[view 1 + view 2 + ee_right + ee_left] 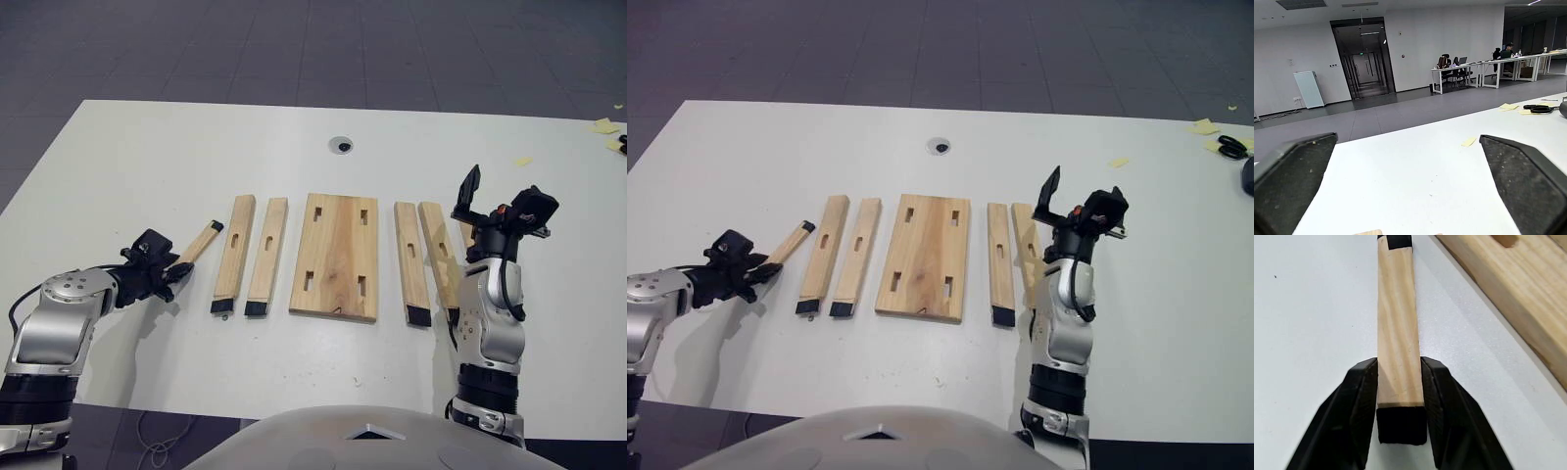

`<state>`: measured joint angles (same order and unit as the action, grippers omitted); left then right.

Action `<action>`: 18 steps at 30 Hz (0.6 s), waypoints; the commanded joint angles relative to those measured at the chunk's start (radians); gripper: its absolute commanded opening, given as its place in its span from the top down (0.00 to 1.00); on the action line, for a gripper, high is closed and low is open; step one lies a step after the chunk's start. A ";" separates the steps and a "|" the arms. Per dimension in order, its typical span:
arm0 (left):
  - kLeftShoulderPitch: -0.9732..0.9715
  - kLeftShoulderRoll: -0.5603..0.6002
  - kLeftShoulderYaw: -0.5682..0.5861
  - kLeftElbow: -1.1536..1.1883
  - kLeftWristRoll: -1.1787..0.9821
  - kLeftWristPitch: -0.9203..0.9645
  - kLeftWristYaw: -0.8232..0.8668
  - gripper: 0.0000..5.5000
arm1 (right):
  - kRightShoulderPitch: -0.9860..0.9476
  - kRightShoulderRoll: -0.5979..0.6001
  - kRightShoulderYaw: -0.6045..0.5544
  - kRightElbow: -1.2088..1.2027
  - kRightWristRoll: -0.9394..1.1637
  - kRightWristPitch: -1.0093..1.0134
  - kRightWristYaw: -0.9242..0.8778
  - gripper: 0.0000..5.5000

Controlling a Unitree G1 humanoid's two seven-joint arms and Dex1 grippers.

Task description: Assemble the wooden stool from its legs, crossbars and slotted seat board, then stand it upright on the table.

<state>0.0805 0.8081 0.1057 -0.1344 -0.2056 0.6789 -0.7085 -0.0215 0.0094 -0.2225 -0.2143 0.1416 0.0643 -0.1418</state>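
Table point(127, 166) on grey tiled office floor point(294, 39)

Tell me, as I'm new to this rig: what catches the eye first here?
The slotted seat board lies flat in the middle, with legs in a row on both sides. At the row's left end the left pincer is shut on a crossbar; the right pincer stands open, pointing level, near the right-hand legs.

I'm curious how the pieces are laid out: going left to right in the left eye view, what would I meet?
Left gripper → short crossbar in it → first leg → second leg → slotted seat board → third leg → fourth leg → right gripper.
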 commanded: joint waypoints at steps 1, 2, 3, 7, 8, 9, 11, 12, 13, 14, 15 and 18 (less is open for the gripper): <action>-0.016 -0.011 -0.014 0.039 0.026 0.007 0.030 0.76 | -0.014 -0.004 -0.005 0.007 -0.006 0.009 -0.008 0.02; -0.043 -0.023 0.003 0.040 0.026 -0.009 0.050 0.76 | -0.019 -0.006 -0.006 0.006 -0.004 0.011 -0.007 0.02; -0.080 -0.040 0.025 0.042 0.020 -0.024 0.075 0.76 | -0.027 -0.011 -0.006 0.004 -0.002 0.016 -0.003 0.02; -0.343 -0.150 0.130 0.021 -0.048 -0.120 0.204 0.76 | -0.122 -0.059 -0.014 -0.014 0.076 0.082 0.064 0.02; -0.411 -0.180 0.145 -0.005 -0.076 -0.142 0.219 0.76 | -0.163 -0.066 -0.018 -0.027 0.135 0.122 0.093 0.02; -0.465 -0.206 0.147 -0.032 -0.099 -0.161 0.227 0.76 | -0.201 -0.067 -0.021 -0.045 0.217 0.172 0.127 0.02; -0.533 -0.256 0.117 -0.078 -0.129 -0.187 0.229 0.76 | -0.263 -0.055 -0.041 -0.093 0.440 0.294 0.175 0.02; -0.555 -0.279 0.088 -0.090 -0.143 -0.197 0.214 0.76 | -0.285 -0.046 -0.051 -0.122 0.554 0.347 0.183 0.02; -0.571 -0.298 0.046 -0.096 -0.153 -0.217 0.180 0.76 | -0.302 -0.035 -0.052 -0.155 0.668 0.397 0.185 0.02; -0.583 -0.322 -0.010 -0.100 -0.156 -0.242 0.140 0.76 | -0.315 -0.031 -0.045 -0.189 0.777 0.441 0.185 0.02; -0.590 -0.345 -0.064 -0.100 -0.153 -0.265 0.107 0.76 | -0.324 -0.033 -0.037 -0.216 0.862 0.475 0.184 0.02; -0.576 -0.400 -0.179 -0.133 -0.137 -0.315 0.066 0.76 | -0.349 -0.046 -0.019 -0.235 1.001 0.540 0.172 0.02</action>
<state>-0.4819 0.4780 0.0888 -0.2147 -0.3472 0.4309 -0.5611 -0.3043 -0.0320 -0.2586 -0.3704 0.9132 0.4860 0.0371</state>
